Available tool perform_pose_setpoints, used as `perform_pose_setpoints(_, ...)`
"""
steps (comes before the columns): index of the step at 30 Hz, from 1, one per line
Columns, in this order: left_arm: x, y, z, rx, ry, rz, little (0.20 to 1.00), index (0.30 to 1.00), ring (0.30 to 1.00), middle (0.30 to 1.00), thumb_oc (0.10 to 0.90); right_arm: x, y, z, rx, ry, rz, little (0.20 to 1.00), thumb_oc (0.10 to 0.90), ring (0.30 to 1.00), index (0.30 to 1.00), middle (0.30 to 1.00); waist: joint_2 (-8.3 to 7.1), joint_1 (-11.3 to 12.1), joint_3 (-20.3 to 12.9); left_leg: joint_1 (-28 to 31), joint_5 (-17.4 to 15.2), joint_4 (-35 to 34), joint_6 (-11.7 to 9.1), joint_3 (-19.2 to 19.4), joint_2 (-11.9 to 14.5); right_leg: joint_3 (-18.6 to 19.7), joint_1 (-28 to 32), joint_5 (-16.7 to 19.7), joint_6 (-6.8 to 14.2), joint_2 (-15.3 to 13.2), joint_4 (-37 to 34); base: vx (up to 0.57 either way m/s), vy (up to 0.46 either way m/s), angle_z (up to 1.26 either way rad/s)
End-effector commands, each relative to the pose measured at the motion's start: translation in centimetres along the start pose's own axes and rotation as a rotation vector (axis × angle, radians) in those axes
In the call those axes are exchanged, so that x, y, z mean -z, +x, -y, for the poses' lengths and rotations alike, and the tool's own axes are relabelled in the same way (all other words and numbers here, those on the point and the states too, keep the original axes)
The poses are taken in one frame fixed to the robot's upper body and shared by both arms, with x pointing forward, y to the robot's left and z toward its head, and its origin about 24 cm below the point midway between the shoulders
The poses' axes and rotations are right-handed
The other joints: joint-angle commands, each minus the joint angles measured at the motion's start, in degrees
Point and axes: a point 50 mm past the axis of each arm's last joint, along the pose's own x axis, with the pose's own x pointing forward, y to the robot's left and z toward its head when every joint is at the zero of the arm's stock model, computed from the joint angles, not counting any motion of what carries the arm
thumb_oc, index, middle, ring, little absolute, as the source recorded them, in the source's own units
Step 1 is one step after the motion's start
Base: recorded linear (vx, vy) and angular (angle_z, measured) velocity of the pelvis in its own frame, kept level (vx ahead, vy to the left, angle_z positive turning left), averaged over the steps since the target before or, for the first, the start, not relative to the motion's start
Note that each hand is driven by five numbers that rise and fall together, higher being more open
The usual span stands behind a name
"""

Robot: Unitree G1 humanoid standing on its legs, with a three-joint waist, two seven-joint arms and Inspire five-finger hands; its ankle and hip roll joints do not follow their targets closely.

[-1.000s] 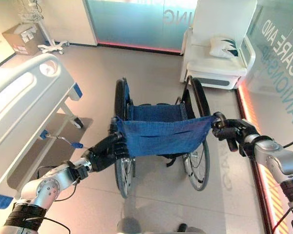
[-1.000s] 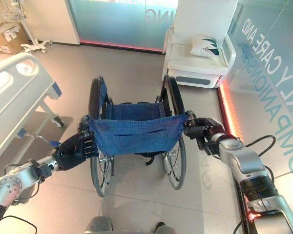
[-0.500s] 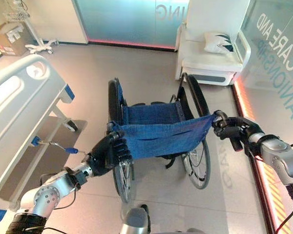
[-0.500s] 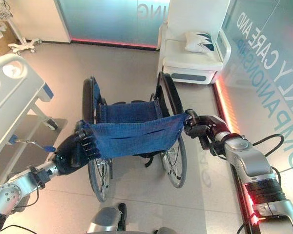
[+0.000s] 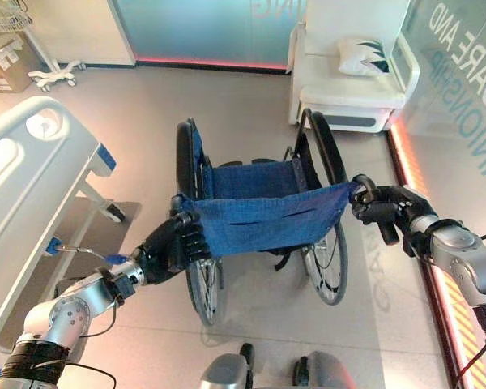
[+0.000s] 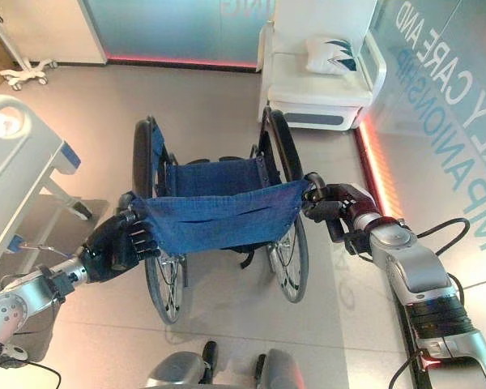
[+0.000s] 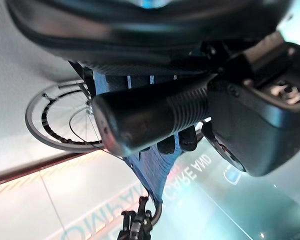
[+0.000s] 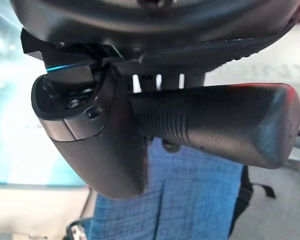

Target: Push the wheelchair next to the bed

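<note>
A wheelchair (image 5: 259,215) with a blue cloth seat and backrest and black wheels stands in the middle of the floor, its back toward me. My left hand (image 5: 168,247) is shut on its left push handle (image 7: 150,115). My right hand (image 5: 385,209) is shut on the right push handle (image 8: 225,122). The white hospital bed (image 5: 20,182) stands to the left of the wheelchair, with a strip of floor between them.
A white armchair (image 5: 348,77) with a patterned cushion stands ahead on the right. A glass wall with lettering and a glowing floor strip (image 5: 425,267) runs along the right. A cardboard box (image 5: 4,65) and a wheeled stand base (image 5: 53,74) sit far left.
The camera has shifted, with the view moving forward. Both hands keep their hold on the push handles. The armchair and the bed's end look closer than before.
</note>
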Motion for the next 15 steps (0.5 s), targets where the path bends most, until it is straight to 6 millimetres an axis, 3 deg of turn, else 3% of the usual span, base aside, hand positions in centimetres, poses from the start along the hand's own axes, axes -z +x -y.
perform_pose_setpoints(1, -9.8, 0.0, 3.7, 0.14, 0.15, 0.427, 0.3, 0.3, 0.3, 0.3, 0.4, -3.6, -0.3, -1.9, -0.165, 0.015, 0.208, 0.3, 0.4, 0.3, 0.3, 0.3, -1.63, -0.93, -3.34, 0.6, -9.64, 9.42, -2.72, 4.72, -0.46, 0.38, 0.28, 19.42, 0.59, -1.45, -9.7, 0.49, -0.198, 0.73)
perform_pose_setpoints(3, -9.3, 0.0, 3.3, 0.141, 0.129, 0.432, 0.3, 0.3, 0.3, 0.3, 0.4, -4.4, -0.2, -2.0, -0.176, 0.016, 0.2, 0.3, 0.4, 0.3, 0.3, 0.3, -2.18, -1.03, -4.61, 1.09, -10.49, 13.47, -3.58, 5.14, 1.71, -1.46, 1.32, 15.98, -0.15, 0.38, -8.93, 0.54, -0.229, 0.51)
perform_pose_setpoints(5, -8.4, -0.1, 3.0, 0.136, 0.095, 0.424, 0.3, 0.3, 0.3, 0.3, 0.4, -4.6, -0.1, -1.8, -0.18, 0.016, 0.182, 0.3, 0.4, 0.3, 0.3, 0.3, -2.12, -1.22, -6.98, 0.97, -4.94, 22.27, -6.13, 4.87, 4.27, -2.73, 2.51, 13.27, -2.97, 3.62, -8.41, 0.47, -0.247, 0.67)
perform_pose_setpoints(7, -7.3, -0.2, 2.6, 0.102, 0.083, 0.396, 0.3, 0.3, 0.3, 0.3, 0.4, -4.5, 0.0, -1.7, -0.179, 0.012, 0.175, 0.3, 0.4, 0.3, 0.3, 0.3, -2.53, -0.67, -7.87, -4.09, 2.08, 36.88, -8.19, 5.72, 4.85, -5.7, 5.34, 11.51, -6.14, 4.87, -9.67, 0.4, -0.269, 0.65)
perform_pose_setpoints(8, -6.8, -0.2, 2.5, 0.103, 0.072, 0.388, 0.3, 0.3, 0.3, 0.3, 0.4, -4.4, 0.0, -1.5, -0.177, 0.012, 0.171, 0.3, 0.4, 0.3, 0.3, 0.3, -2.72, -0.46, -7.97, -6.64, 4.29, 42.48, -8.71, 6.36, 4.92, -6.94, 6.75, 10.55, -7.61, 5.4, -9.86, 0.35, -0.206, 0.15)
perform_pose_setpoints(9, -6.5, -0.1, 2.6, 0.106, 0.066, 0.386, 0.3, 0.3, 0.3, 0.3, 0.4, -4.3, -0.1, -1.5, -0.175, 0.014, 0.169, 0.3, 0.4, 0.3, 0.3, 0.3, -2.79, -0.2, -7.92, -8.47, 5.06, 43.54, -8.94, 6.68, 4.79, -7.53, 7.7, 10.1, -8.12, 5.63, -10.08, 0.28, -0.112, -0.2)
perform_pose_setpoints(12, -6.2, -0.3, 2.5, 0.12, 0.05, 0.406, 0.3, 0.3, 0.3, 0.3, 0.4, -4.3, -0.3, -1.3, -0.168, 0.0, 0.171, 0.3, 0.4, 0.3, 0.3, 0.3, -2.18, 0.51, -7.18, -12.31, 4.59, 39.44, -8.48, 7.64, 2.92, -8.45, 10.21, 9.13, -8.4, 6.79, -10.68, 0.32, 0.012, 0.01)
perform_pose_setpoints(15, -6.7, -0.6, 2.4, 0.121, 0.035, 0.43, 0.3, 0.3, 0.3, 0.3, 0.4, -5.0, -0.2, -1.6, -0.166, -0.023, 0.186, 0.3, 0.4, 0.3, 0.3, 0.3, -1.12, 0.81, -6.84, -10.61, 5.35, 23.07, -7.92, 11.13, 4.11, -8.16, 12.71, 7.38, -7.94, 8.77, -11.14, 0.4, 0.104, 0.2)
